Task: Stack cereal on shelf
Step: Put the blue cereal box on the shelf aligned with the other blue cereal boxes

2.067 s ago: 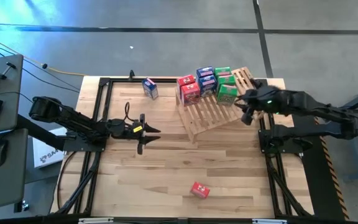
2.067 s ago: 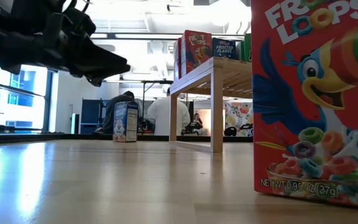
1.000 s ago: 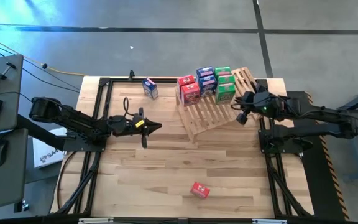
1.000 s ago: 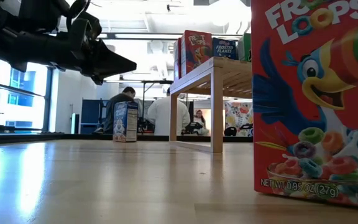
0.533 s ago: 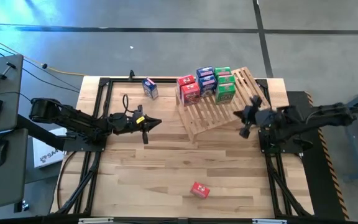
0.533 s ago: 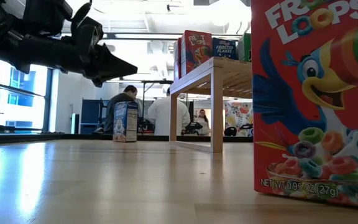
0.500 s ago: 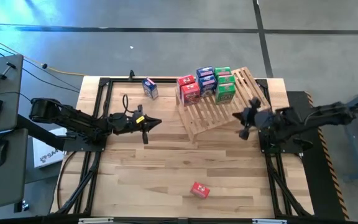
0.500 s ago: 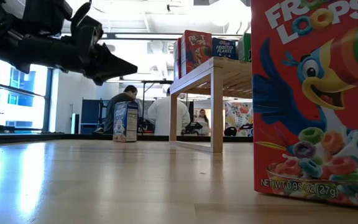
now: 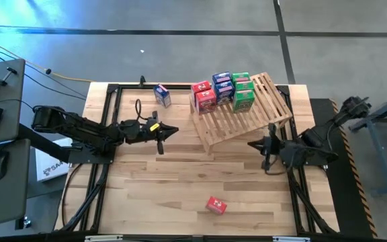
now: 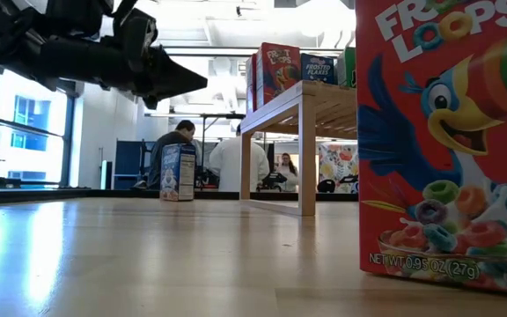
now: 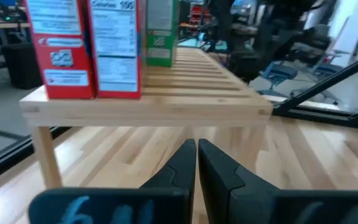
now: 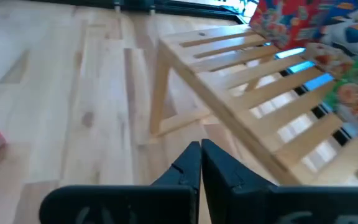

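Altogether nine cereal boxes can be counted from above; seven stand crowded on the shelf (image 9: 242,114), two red ones (image 9: 203,95) at one end, two blue ones (image 9: 223,84) in the middle and three green ones (image 9: 243,94) at the other end; some touch their neighbours, so the count within each colour is as near as the high view allows. An eighth, a blue box (image 9: 162,95), stands alone on the table (image 9: 180,188) near its far edge, well apart from the shelf; a ninth, a red box (image 9: 216,205), sits alone near the table's front edge, and the low view shows its printed front filling the picture's right side (image 10: 447,141). The slatted shelf stands level on its legs, turned at an angle on the table. Two arms are in view; the left gripper (image 9: 170,130) hovers over the table between the lone blue box and the shelf's near end, its fingers (image 11: 185,163) pressed together and holding nothing; the right gripper (image 9: 254,144) hangs just beside the shelf's near right corner, its fingers (image 12: 188,163) likewise closed on nothing. Beyond the table, the low view shows three people (image 10: 183,139) in the room.
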Controlling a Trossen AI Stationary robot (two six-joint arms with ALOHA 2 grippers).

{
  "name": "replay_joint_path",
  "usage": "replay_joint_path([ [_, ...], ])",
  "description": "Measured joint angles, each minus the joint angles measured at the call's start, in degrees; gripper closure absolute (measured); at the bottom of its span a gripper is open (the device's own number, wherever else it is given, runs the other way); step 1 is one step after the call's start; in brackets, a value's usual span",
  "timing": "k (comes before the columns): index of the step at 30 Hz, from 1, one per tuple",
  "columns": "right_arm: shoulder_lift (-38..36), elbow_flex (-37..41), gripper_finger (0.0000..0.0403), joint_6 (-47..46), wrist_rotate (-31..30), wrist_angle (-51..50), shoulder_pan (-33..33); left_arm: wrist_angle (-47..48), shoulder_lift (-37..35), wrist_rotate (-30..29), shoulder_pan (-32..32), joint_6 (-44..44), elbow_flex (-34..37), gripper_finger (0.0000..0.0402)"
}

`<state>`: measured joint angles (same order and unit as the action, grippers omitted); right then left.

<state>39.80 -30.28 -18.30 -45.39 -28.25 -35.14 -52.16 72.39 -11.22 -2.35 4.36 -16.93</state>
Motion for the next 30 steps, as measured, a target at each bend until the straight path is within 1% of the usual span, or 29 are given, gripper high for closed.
replay_joint_path([
  [5,4.9,0.7,0.0403,-5.0,-4.9,0.1,-6.7,4.5,-0.1,-3.9,-0.2,0.5,-1.6,0.0392],
  [8,8.9,1.5,0.0403,-9.5,-8.0,1.2,-10.2,8.3,-0.1,-4.2,-1.4,0.5,-2.8,0.0392],
  [11,13.2,2.0,0.0403,-13.1,-10.3,3.1,-12.9,14.7,-0.1,-4.2,-3.4,1.9,-4.8,0.0392],
  [14,17.0,2.0,0.0403,-16.7,-11.7,4.0,-14.7,20.6,-0.1,-4.1,-5.8,3.1,-7.0,0.0392],
  [16,19.2,2.0,0.0403,-18.4,-12.3,4.9,-15.5,23.2,-0.1,-3.0,-7.2,3.1,-8.2,0.0392],
  [19,22.0,2.0,0.0403,-19.3,-12.3,6.6,-16.0,24.3,-0.1,-1.4,-8.7,3.0,-9.2,0.0392],
  [21,23.6,2.0,0.0403,-19.2,-12.4,8.1,-16.0,24.4,-0.1,-1.4,-9.4,3.0,-9.8,0.039],
  [23,24.8,2.0,0.0403,-19.2,-12.5,9.1,-16.0,24.3,-0.1,-2.6,-10.0,2.7,-10.3,0.0383],
  [25,25.8,2.0,0.0403,-19.2,-12.5,9.8,-16.0,24.5,-0.1,-5.5,-10.1,1.4,-10.7,0.0371],
  [27,26.5,2.0,0.0403,-19.3,-12.5,10.6,-16.0,25.8,-0.1,-8.7,-10.2,0.9,-11.2,0.0355],
  [30,27.4,2.0,0.0403,-19.2,-12.5,11.3,-16.0,28.7,-0.1,-11.7,-10.1,-0.1,-12.0,0.0329],
])
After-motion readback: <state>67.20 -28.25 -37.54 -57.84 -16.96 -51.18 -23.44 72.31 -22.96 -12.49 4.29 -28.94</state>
